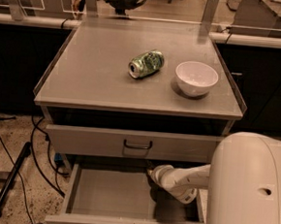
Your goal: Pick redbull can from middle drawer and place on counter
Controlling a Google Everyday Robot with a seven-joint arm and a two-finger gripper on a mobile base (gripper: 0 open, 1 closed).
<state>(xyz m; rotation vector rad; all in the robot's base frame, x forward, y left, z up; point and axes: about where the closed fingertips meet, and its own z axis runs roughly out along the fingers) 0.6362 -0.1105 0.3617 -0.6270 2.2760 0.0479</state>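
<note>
Our arm (188,181) is lying over the right side of the open drawer (104,198), and the gripper (151,173) is sitting at the drawer's back, tucked under the shut drawer front (80,139) above. We cannot tell its grip, and the redbull can is hiding from us there. Farther on, the counter (94,76) is carrying 2 things: a dented green can (145,64) lying on its side and, right of it, a white bowl (196,78).

No writing can be read.
The green can (146,64) on the table (84,83), upper centre, shows print too small to read; the pincer (150,173), lower centre inside the open drawer (107,195), bears nothing legible.
</note>
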